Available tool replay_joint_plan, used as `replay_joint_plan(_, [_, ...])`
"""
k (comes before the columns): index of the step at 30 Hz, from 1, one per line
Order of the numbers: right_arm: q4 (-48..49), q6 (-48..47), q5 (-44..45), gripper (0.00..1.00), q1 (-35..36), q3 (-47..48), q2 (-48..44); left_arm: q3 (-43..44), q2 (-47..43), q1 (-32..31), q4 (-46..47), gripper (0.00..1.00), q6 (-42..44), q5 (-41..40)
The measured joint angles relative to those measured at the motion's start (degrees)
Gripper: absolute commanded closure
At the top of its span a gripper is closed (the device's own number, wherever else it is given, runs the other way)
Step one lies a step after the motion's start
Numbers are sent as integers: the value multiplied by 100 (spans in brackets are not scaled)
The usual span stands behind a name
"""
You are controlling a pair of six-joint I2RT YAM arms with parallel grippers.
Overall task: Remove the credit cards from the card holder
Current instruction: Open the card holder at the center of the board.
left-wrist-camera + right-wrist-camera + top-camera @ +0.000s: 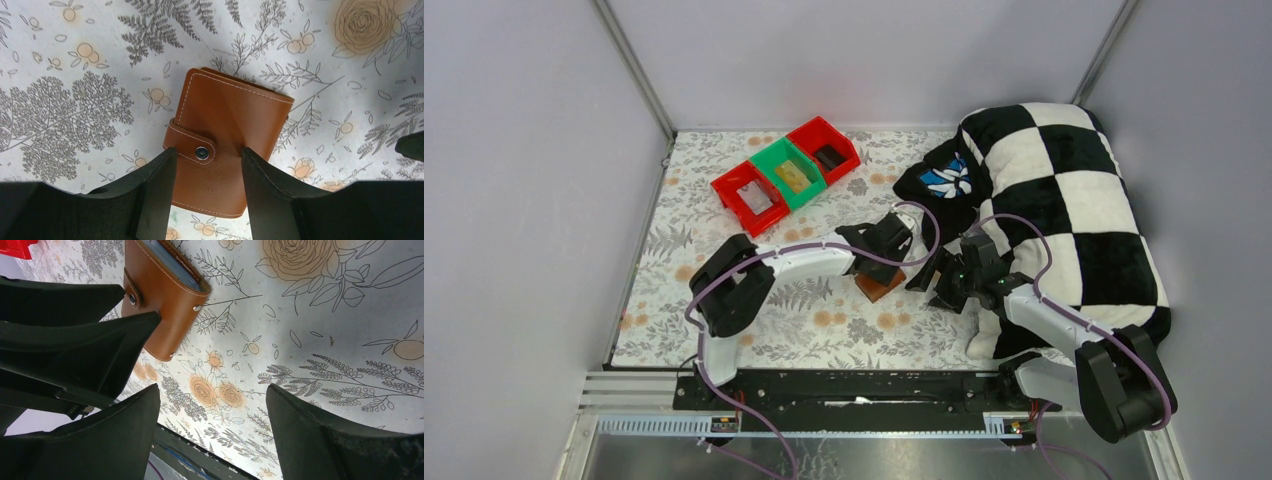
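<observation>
The card holder is a closed tan-brown wallet on the flowered tablecloth, with its snap strap fastened. It also shows in the top view and the right wrist view. My left gripper straddles its strap end, and both fingers are still apart, closing over it. In the top view the left gripper is just behind the wallet. No credit card is out. Only a thin grey edge shows inside the wallet's open side. My right gripper is open and empty above the cloth, just right of the wallet.
Red, green and red bins stand at the back left. A black-and-white checkered cushion and a dark cloth with a blue print lie at the right, close to the right arm. The table's front edge is near.
</observation>
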Motion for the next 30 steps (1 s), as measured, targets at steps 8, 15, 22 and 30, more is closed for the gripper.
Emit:
replay_joint_plan(8, [-4,2,-4,16,0,0,0,164,133,-26,-24,65,68,-223])
replay_joint_plan(15, [0,0,-17,17,0,0,55,238,195,-28,-31,100,155,-415])
replay_joint_plan(22, [17,-7,-157,17,-2,0,96,341,229,-37,-44,100,227,-573])
replay_joint_plan(30, [496,-46,-581,15,-2,22,564,94,-162,275,-55,100,-422,457])
